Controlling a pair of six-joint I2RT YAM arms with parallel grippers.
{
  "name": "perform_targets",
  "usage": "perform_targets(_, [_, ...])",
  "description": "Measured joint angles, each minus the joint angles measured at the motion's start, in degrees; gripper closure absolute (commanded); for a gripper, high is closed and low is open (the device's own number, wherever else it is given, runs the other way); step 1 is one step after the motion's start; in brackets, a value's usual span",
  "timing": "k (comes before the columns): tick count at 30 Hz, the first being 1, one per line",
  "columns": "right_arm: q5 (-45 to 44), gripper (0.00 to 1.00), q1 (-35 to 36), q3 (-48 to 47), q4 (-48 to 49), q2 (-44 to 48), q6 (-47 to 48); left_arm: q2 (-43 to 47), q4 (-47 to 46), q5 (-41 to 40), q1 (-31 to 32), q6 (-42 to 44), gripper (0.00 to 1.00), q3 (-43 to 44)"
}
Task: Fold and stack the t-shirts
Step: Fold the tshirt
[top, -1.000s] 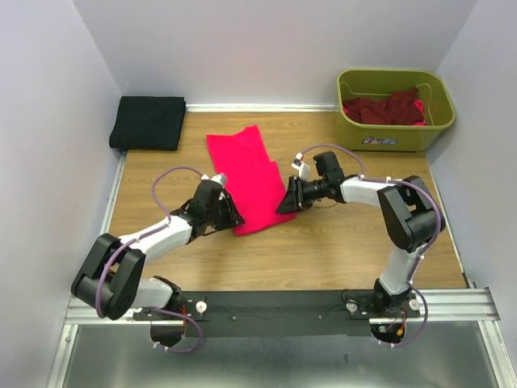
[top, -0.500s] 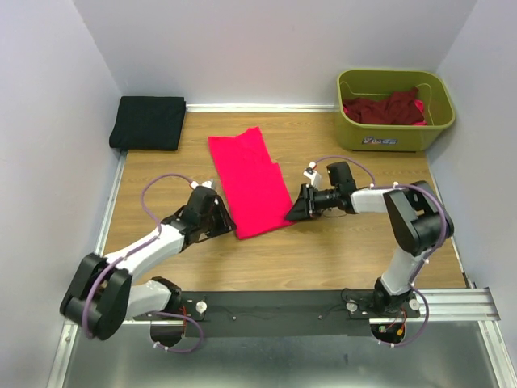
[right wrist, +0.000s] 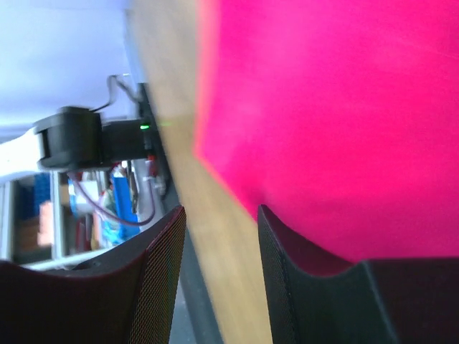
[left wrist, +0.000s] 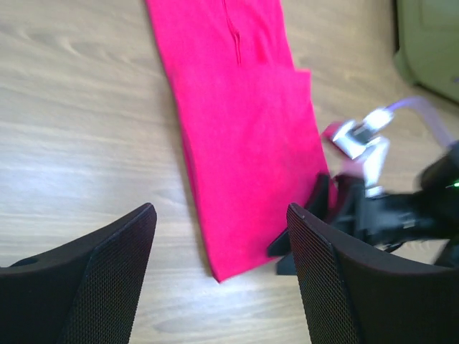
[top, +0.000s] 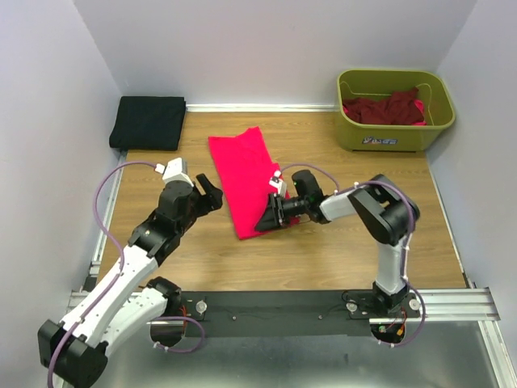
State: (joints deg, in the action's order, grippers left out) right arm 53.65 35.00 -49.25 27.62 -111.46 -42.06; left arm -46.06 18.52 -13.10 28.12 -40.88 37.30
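A bright pink-red t-shirt (top: 245, 179) lies folded into a long strip in the middle of the table. My left gripper (top: 212, 192) hovers open just left of the strip; in the left wrist view its jaws (left wrist: 221, 215) stand wide apart above the shirt's (left wrist: 244, 122) near corner. My right gripper (top: 266, 218) sits low at the shirt's near right corner. Its jaws (right wrist: 217, 215) are apart with bare wood between them and pink cloth (right wrist: 337, 122) lying against one finger. A black t-shirt (top: 148, 122) lies folded at the far left. Dark maroon t-shirts (top: 384, 109) fill the tub.
The olive-green tub (top: 396, 131) stands at the far right corner. White walls close in the table on the left, back and right. The metal rail (top: 283, 305) with both arm bases runs along the near edge.
My left gripper let go, opened wide and lifted back to the left of the shirt. My right gripper slid left along the shirt's near edge and opened a little more.
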Motion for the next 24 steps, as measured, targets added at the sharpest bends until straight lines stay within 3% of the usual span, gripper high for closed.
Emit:
perform_targets(3, [1.0,0.47,0.1,0.5,3.0,-4.9,-2.2,4.1,0.5,-3.2,0.0,1.3,0.19,0.0])
perform_targets(9, [0.0,0.44,0.3,0.9,3.1,-3.3,-1.9,13.2,0.8,-8.2,0.0,4.9,0.17,-0.4])
perform_targets(10, [-0.7,0.43,0.6,0.8,1.9,-2.3,-1.8,15.1,0.4,-9.2,0.0,5.7,0.11,-0.8])
perform_targets(15, [-2.4,0.43,4.0,-2.9,-0.7,0.1,-2.1,23.5,-1.3,-12.9,0.0,7.6,0.07,-3.7])
perform_targets(19, [-3.0,0.42,7.6,-8.7,-0.1,-2.0,-2.9,23.7,-2.0,-13.9,0.0,8.3,0.06,-4.3])
perform_targets(24, [-3.3,0.42,10.4,-12.8,1.4,-11.6,-3.5,22.0,-2.3,-14.1,0.0,9.4,0.06,-4.4])
